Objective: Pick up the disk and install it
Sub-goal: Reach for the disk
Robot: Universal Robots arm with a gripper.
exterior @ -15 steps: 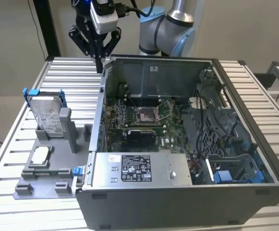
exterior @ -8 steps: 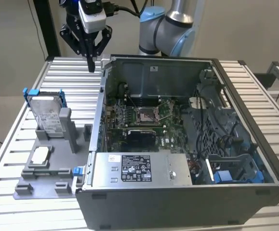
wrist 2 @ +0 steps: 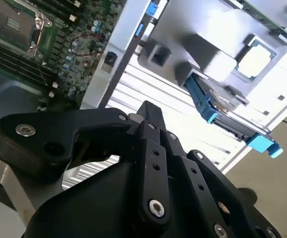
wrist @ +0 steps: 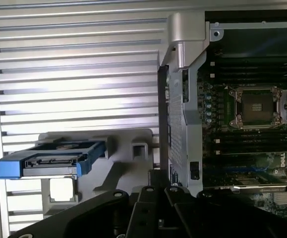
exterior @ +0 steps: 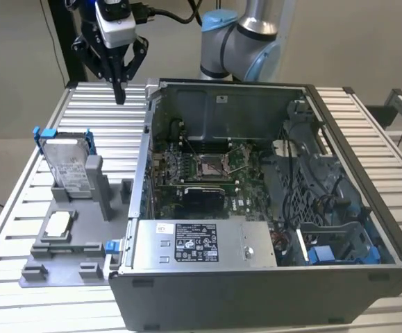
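The disk (exterior: 65,164) is a silver drive with a white label and a blue carrier frame. It leans upright in a grey holder (exterior: 96,186) at the exterior view's left. In both wrist views the disk (wrist 2: 226,110) (wrist: 48,161) shows edge-on. My black gripper (exterior: 120,91) hangs above the slatted table behind the disk, well apart from it. Its fingers are shut together with nothing between them. The shut fingertips (wrist 2: 147,110) point at the table beside the case wall, and the gripper (wrist: 155,190) sits close to that wall.
An open computer case (exterior: 339,139) lies on the slatted table (exterior: 103,111) to the exterior view's right of the holder, with motherboard (exterior: 211,166) and grey power supply box (exterior: 201,244) inside. A small silver chip (exterior: 58,223) rests on the holder's base.
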